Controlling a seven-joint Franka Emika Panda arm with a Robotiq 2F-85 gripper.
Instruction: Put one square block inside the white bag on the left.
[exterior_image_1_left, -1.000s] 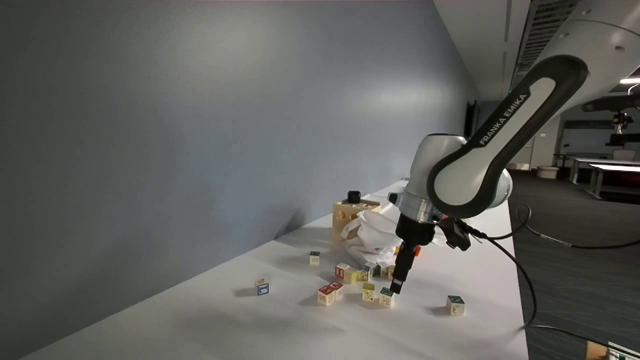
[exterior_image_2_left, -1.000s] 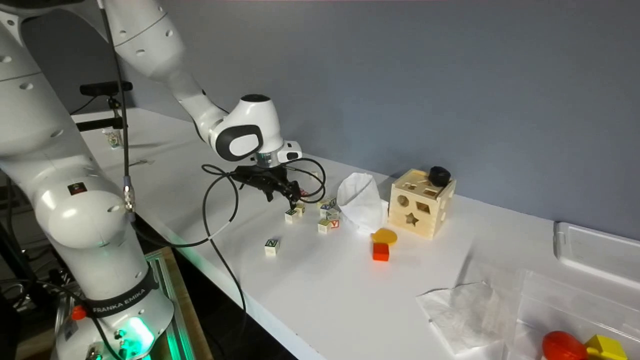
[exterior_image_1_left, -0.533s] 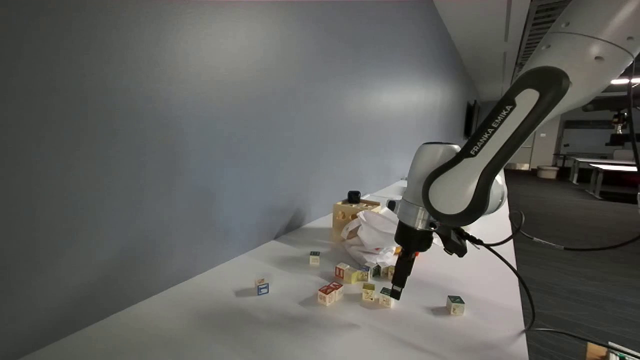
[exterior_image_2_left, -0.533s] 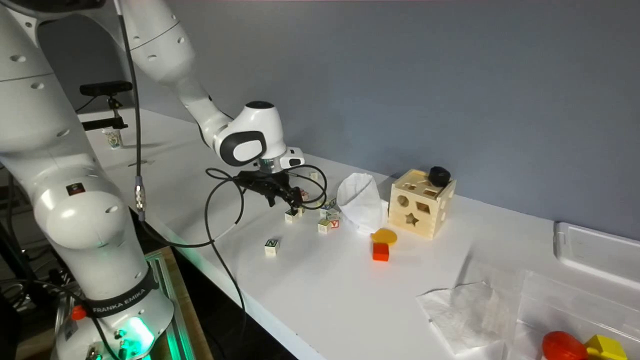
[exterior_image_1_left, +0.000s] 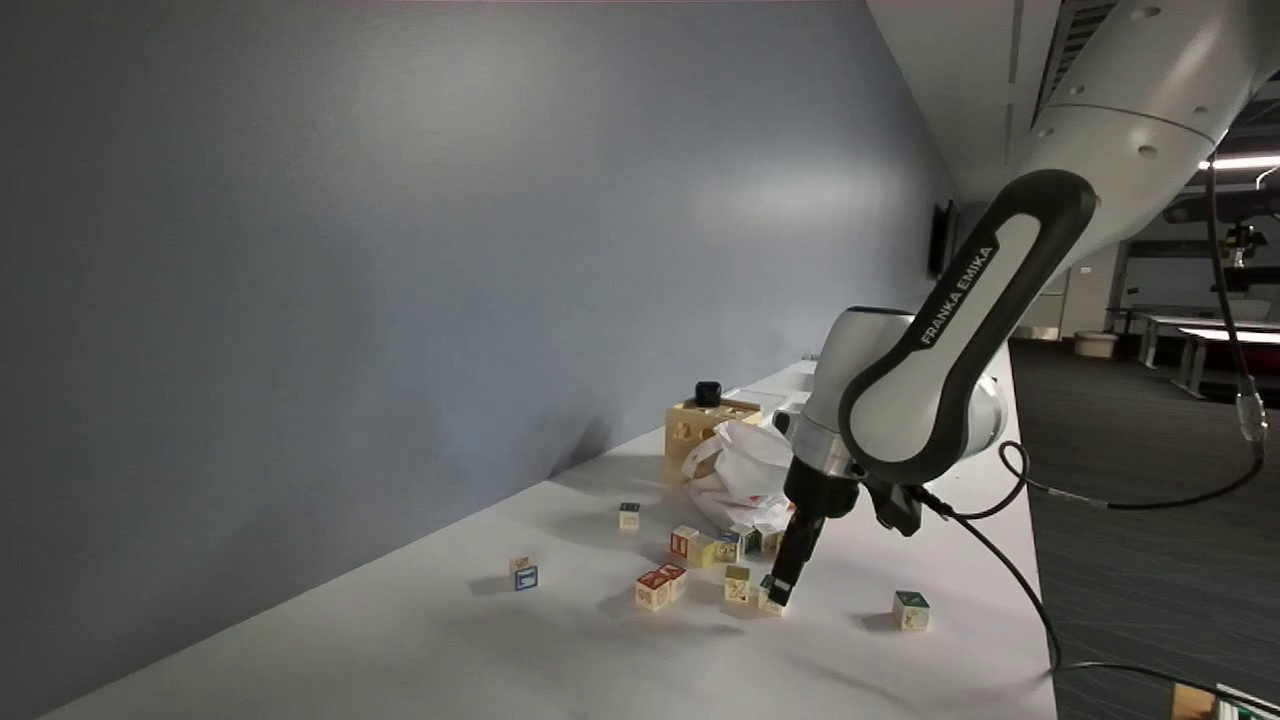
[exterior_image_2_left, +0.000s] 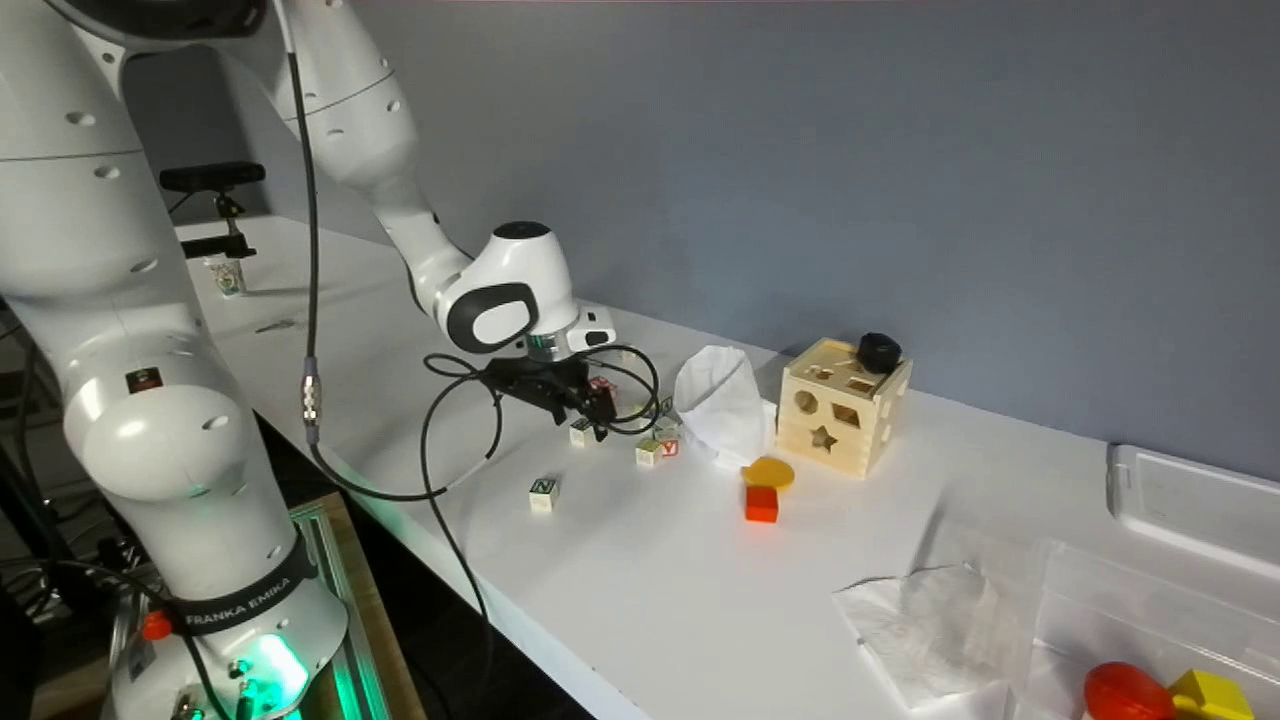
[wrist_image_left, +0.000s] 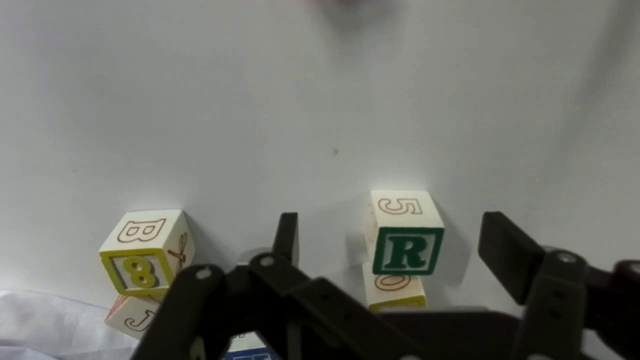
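Observation:
A square letter block with a green R face (wrist_image_left: 407, 252) stands on the white table between my fingers in the wrist view. My gripper (wrist_image_left: 395, 240) is open, with a gap on each side of that block. In an exterior view the fingertips (exterior_image_1_left: 780, 588) are low and partly cover the same block (exterior_image_1_left: 766, 602). The block also shows beside the gripper (exterior_image_2_left: 598, 430) in an exterior view (exterior_image_2_left: 580, 433). The crumpled white bag (exterior_image_2_left: 715, 410) stands upright by the wooden box; it also shows in an exterior view (exterior_image_1_left: 745, 470), and its edge in the wrist view (wrist_image_left: 55, 320).
Several other blocks lie around, including a yellow-faced 8 block (wrist_image_left: 142, 257), red-faced blocks (exterior_image_1_left: 655, 590) and an N block (exterior_image_2_left: 543, 494). A wooden shape box (exterior_image_2_left: 830, 410) stands behind the bag. Orange (exterior_image_2_left: 768, 472) and red (exterior_image_2_left: 761, 504) pieces, a flat white bag (exterior_image_2_left: 930, 625) and a clear bin lie further along.
My gripper has moved down toward the table, and its fingertips now cover part of the green R block in the exterior views. The blocks and bag have not moved.

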